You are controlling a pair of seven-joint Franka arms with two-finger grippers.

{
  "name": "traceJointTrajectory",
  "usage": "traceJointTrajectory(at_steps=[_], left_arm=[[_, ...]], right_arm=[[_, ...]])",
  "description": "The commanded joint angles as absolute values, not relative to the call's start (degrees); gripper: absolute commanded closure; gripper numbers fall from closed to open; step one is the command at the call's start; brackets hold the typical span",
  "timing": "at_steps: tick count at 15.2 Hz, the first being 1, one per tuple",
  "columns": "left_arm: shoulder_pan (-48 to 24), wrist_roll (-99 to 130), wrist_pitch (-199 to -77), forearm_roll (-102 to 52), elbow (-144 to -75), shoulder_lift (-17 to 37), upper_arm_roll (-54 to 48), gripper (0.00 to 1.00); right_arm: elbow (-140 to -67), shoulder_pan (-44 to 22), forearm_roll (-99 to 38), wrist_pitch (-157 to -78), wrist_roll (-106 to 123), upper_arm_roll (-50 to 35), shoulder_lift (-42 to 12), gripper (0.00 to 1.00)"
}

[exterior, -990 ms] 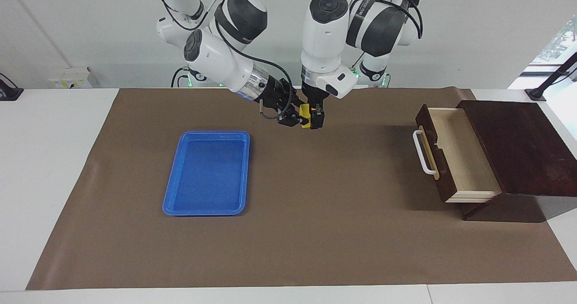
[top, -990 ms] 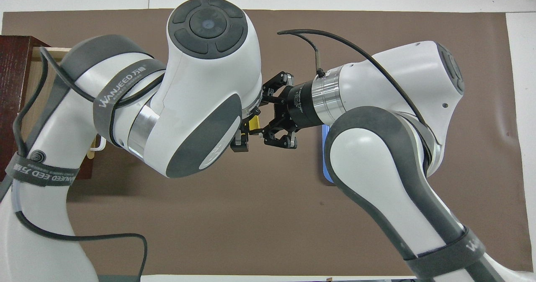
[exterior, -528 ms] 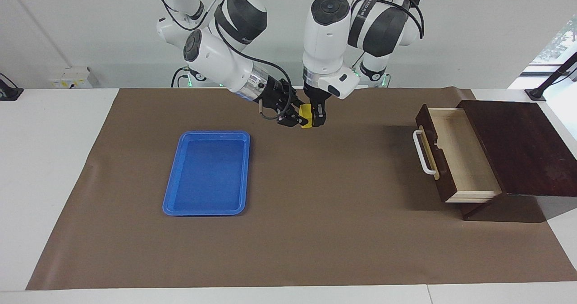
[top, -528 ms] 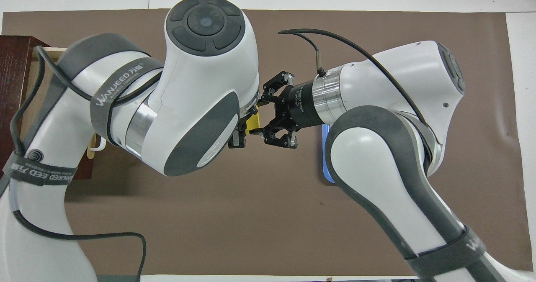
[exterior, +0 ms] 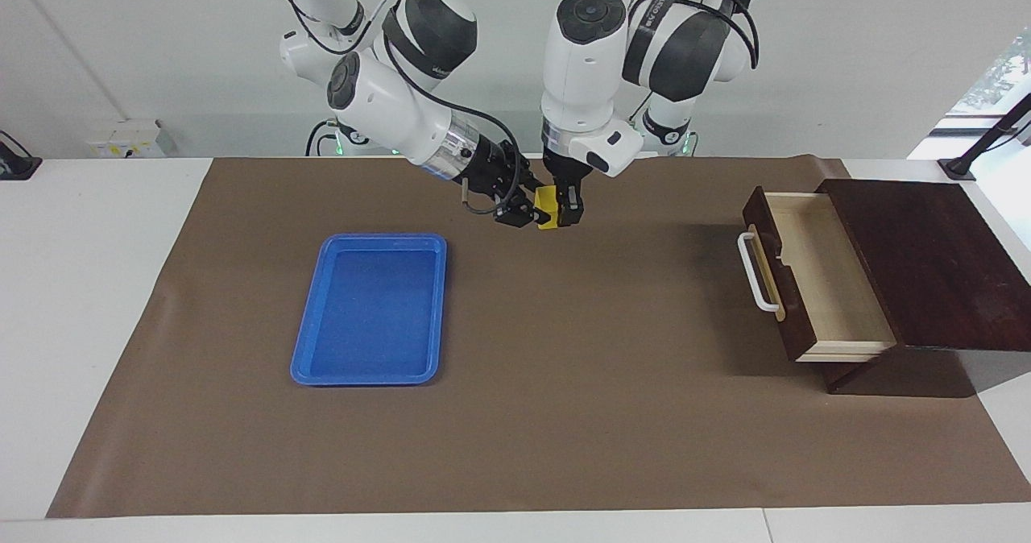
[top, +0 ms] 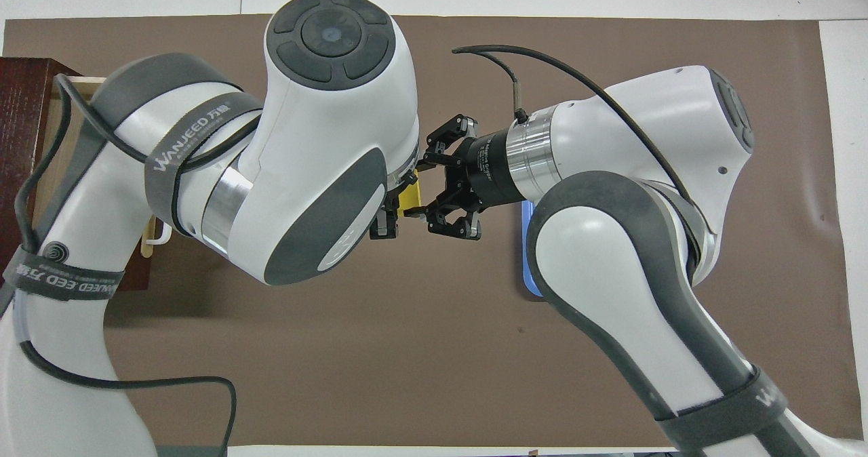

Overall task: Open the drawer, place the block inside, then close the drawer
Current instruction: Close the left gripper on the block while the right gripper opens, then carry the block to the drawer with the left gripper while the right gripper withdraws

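The small, rigid, likely light block point(exterior: 547, 207) hangs over the table point(exterior: 564, 414) between the two arms, the left claw point(exterior: 561, 209) clamped on its flat sides, the right claw point(exterior: 525, 214) touching it, grip unclear.

Robot arms: two, left point(exterior: 596, 51) and right point(exterior: 387, 108)
Two-finger grippers: two, left gripper point(exterior: 564, 205) and right gripper point(exterior: 522, 209)
Yellow block point(exterior: 547, 206): one
Drawer point(exterior: 813, 273), pulled out: one
Dark wooden box point(exterior: 926, 261): one
White bar handle point(exterior: 755, 272): one
Blue tray point(exterior: 372, 309): one
Brown mat point(exterior: 564, 414): one
White table point(exterior: 89, 285): one
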State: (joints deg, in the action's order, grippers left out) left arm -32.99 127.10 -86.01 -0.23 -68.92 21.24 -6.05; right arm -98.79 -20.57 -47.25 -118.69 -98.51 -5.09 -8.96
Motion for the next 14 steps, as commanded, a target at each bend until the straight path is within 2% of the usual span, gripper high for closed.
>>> traceJointTrajectory(at_steps=[1,5,8,11,14], left_arm=[[-33.4,127.2,-85.9,-0.5,-66.8,22.3,-5.4,1.00],[-33.4,126.3,-85.9,0.2,-67.0,22.1,-5.4,1.00],[-33.3,123.3,-85.7,2.2,-68.0,21.9,-5.5,1.00],[-29.7,116.2,-85.0,3.2,-68.8,21.1,-5.4,1.00],[-24.6,107.7,-85.3,3.7,-73.4,18.6,-5.4,1.00]], right_arm=[[-97.8,-20.4,-46.1,-120.6,-102.2,-5.1,-9.4,0.00],[-97.6,-19.8,-46.1,-120.7,-102.3,-5.0,-9.8,0.00],[-96.2,-14.8,-40.2,-118.1,-99.4,-4.8,-9.8,0.00],[-93.0,-8.6,-35.6,-108.0,-84.6,-4.6,-9.9,0.00],[-91.1,-4.1,-29.3,-98.1,-65.5,-4.4,-9.3,0.00]])
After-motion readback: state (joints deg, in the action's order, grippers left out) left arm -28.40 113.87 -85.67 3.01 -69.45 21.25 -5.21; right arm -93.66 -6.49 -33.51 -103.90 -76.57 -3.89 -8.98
